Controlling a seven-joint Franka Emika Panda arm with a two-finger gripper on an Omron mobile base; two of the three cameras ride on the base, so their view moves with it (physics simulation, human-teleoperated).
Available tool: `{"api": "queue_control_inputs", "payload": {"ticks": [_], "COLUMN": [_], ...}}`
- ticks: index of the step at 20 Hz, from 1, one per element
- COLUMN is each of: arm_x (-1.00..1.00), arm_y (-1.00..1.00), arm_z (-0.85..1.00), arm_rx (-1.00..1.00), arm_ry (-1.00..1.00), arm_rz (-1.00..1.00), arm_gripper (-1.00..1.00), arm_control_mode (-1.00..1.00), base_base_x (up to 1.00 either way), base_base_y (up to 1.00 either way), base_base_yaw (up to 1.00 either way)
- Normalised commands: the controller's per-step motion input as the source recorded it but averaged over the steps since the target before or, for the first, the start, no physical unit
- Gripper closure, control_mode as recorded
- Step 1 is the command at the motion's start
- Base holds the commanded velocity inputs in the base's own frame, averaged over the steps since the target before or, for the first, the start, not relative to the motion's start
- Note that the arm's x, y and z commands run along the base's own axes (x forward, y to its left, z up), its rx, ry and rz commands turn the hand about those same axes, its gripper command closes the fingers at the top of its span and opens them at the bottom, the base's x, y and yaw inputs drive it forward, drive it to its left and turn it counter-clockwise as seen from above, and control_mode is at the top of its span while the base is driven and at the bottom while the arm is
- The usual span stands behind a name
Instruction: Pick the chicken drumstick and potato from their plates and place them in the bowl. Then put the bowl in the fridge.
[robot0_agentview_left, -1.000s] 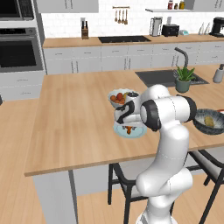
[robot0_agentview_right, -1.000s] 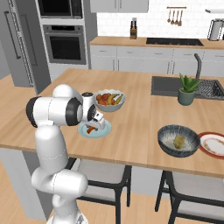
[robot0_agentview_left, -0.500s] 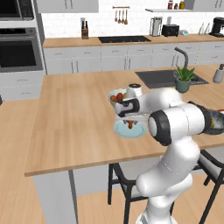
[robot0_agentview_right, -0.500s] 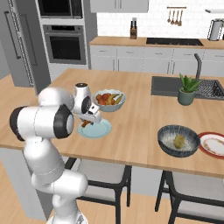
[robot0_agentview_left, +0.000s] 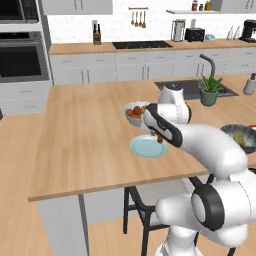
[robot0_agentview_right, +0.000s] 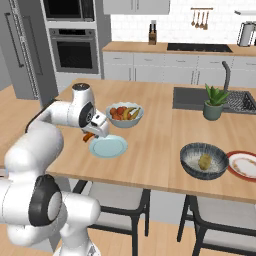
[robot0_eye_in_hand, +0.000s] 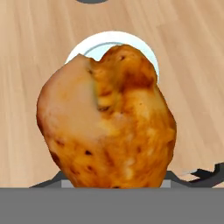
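My gripper (robot0_agentview_left: 159, 135) is shut on the orange-brown chicken drumstick (robot0_agentview_left: 160, 137), which hangs just above the bare light blue plate (robot0_agentview_left: 147, 148). From the right base the drumstick (robot0_agentview_right: 88, 136) pokes out below the gripper (robot0_agentview_right: 91, 133) at the left rim of the blue plate (robot0_agentview_right: 108, 146). Close up, the drumstick (robot0_eye_in_hand: 107, 118) hides the fingertips, with the plate (robot0_eye_in_hand: 146, 49) under it. The potato (robot0_agentview_right: 204, 161) lies inside the dark grey bowl (robot0_agentview_right: 190, 165) at the right. Beside the bowl sits the red-rimmed white plate (robot0_agentview_right: 243, 165). The fridge (robot0_agentview_right: 20, 50) stands far left.
A pale fruit bowl (robot0_agentview_right: 123, 113) sits just behind the blue plate. A potted plant (robot0_agentview_right: 214, 102) and the sink (robot0_agentview_right: 200, 97) lie further right. The black wall oven (robot0_agentview_right: 75, 47) is next to the fridge. Stools stand under the counter's front edge (robot0_agentview_right: 115, 182).
The gripper came down on the drumstick, shut on it and raised it off the blue plate, which now lies bare. The arm's elbow swung out toward the right.
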Motion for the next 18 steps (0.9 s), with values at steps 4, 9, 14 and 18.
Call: {"api": "queue_control_inputs", "payload": {"ticks": [4, 9, 14, 18], "arm_x": [-1.00, -0.99, -0.94, -0.61], "arm_y": [0.00, 0.00, 0.00, -0.16], "arm_z": [0.98, 0.48, 0.22, 0.07], "arm_rx": [0.00, -0.04, -0.12, -0.02], "arm_ry": [-0.04, 0.06, 0.11, -0.03], "arm_rz": [0.00, 0.12, 0.13, 0.00], "arm_gripper": [1.00, 1.00, 1.00, 1.00], "arm_control_mode": [-1.00, -1.00, -1.00, -1.00], "base_base_x": [0.00, 0.00, 0.00, 0.00], "base_base_y": [0.00, 0.00, 0.00, 0.00], "base_base_yaw": [0.00, 0.00, 0.00, 0.00]}}
